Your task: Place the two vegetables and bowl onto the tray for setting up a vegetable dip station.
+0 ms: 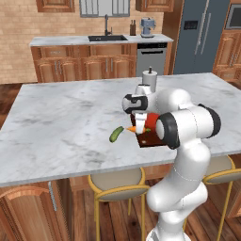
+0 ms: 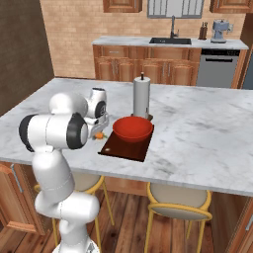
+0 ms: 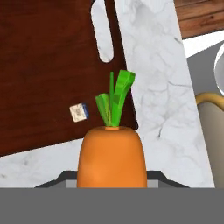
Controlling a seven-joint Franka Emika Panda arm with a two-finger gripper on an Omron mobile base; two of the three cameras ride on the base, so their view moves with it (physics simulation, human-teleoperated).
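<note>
The orange carrot (image 3: 112, 156) is pointing its green leaves toward 3 o'clock over the dark brown tray's (image 3: 43, 78) edge. The red bowl (image 2: 132, 129) is sitting on the tray. The green cucumber (image 1: 116, 134) is lying at the carrot's 9 o'clock.

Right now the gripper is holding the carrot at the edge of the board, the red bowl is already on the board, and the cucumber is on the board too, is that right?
Not quite. The cucumber still lies on the marble counter, apart from the board, as the left base view shows. The rest holds: the gripper has the carrot at the board's edge, and the red bowl sits on the board.
</note>
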